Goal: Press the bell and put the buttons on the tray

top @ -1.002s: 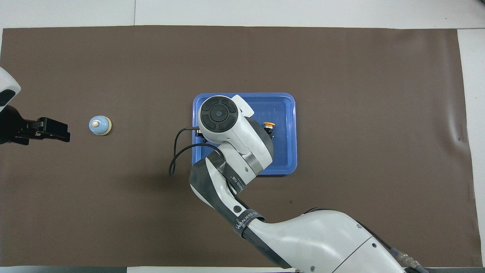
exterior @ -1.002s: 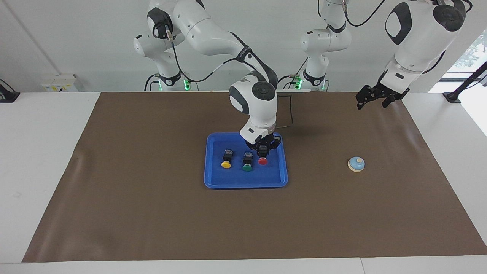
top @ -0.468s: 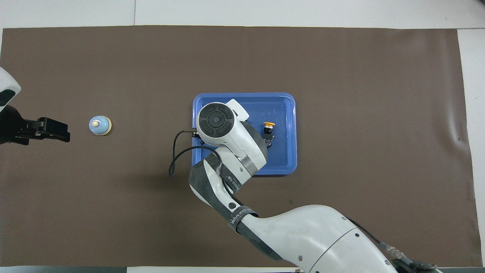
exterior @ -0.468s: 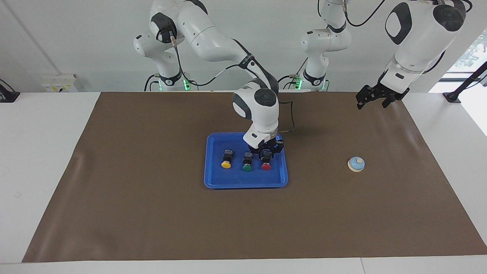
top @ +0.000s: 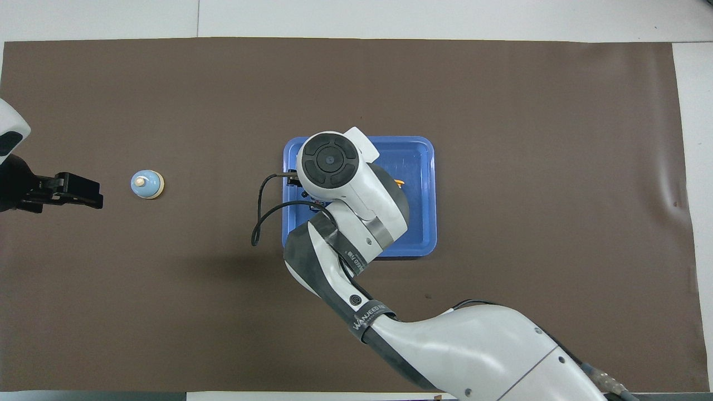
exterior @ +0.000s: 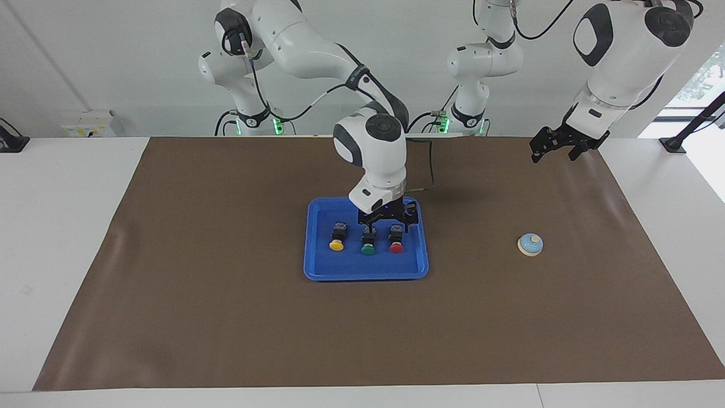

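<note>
The blue tray (exterior: pixel 317 266) lies mid-mat and holds all three buttons in a row: yellow (exterior: pixel 336 244), green (exterior: pixel 368 249) and red (exterior: pixel 396 247). My right gripper (exterior: pixel 387 225) hangs open and empty just above the tray, over the green and red buttons, touching neither. In the overhead view the right arm covers much of the tray (top: pixel 420 167); only a sliver of the yellow button (top: pixel 399 181) shows. The light-blue bell (exterior: pixel 531 244) sits on the mat toward the left arm's end, and also shows in the overhead view (top: pixel 147 184). My left gripper (exterior: pixel 558 147) waits in the air above the mat's edge.
A brown mat (exterior: pixel 226 317) covers most of the white table (exterior: pixel 56 226). A black cable (exterior: pixel 431 170) hangs from the right arm's wrist, near the tray's edge nearest the robots.
My right gripper has let go of the red button, leaving it on the tray, and has risen and shifted a little toward the green button. The left arm has not moved.
</note>
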You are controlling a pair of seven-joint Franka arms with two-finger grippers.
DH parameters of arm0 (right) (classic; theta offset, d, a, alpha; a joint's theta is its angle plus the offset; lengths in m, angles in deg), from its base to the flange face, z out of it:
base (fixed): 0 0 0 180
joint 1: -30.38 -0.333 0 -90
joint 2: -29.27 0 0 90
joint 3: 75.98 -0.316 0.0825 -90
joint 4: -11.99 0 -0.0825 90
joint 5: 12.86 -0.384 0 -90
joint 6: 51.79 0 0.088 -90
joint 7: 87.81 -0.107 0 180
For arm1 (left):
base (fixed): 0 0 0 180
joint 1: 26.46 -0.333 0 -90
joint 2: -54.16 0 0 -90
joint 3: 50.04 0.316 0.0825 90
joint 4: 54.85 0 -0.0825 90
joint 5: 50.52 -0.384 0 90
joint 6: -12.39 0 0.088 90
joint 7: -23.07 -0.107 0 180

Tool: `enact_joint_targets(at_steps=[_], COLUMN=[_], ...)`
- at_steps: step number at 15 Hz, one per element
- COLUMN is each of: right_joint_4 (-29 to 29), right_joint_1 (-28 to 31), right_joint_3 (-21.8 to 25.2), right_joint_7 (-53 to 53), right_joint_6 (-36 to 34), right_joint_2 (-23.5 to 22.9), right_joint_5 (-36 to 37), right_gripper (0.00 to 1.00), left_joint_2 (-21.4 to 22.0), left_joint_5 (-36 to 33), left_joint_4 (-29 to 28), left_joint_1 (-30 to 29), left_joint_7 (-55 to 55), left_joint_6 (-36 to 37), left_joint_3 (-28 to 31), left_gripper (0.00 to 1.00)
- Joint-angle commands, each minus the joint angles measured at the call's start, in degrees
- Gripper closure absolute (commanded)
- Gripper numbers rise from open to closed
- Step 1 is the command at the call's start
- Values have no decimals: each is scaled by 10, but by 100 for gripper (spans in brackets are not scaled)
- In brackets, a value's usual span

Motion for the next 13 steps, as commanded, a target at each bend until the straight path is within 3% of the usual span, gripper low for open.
enact_joint_targets(at_steps=[1,4,6,8,11,13], right_joint_4=[-74,-110,-111,-111,-111,-111], right_joint_1=[51,127,187,239,322,354], right_joint_3=[-8,-8,-8,-8,-8,-8], right_joint_7=[55,191,297,372,480,493], right_joint_6=[-28,-106,-199,-246,-281,-281], right_joint_2=[105,198,245,282,300,299], right_joint_5=[7,6,5,5,5,4], right_gripper=[0,0,0,0,0,0], left_joint_2=[14,14,14,14,14,14], left_joint_5=[-6,-6,-6,-6,-6,-6], left_joint_4=[-13,-13,-13,-13,-13,-13], left_joint_1=[2,2,2,2,2,2], left_joint_7=[3,3,3,3,3,3], left_joint_6=[-11,-11,-11,-11,-11,-11], left_joint_3=[3,3,3,3,3,3], left_gripper=[0,0,0,0,0,0])
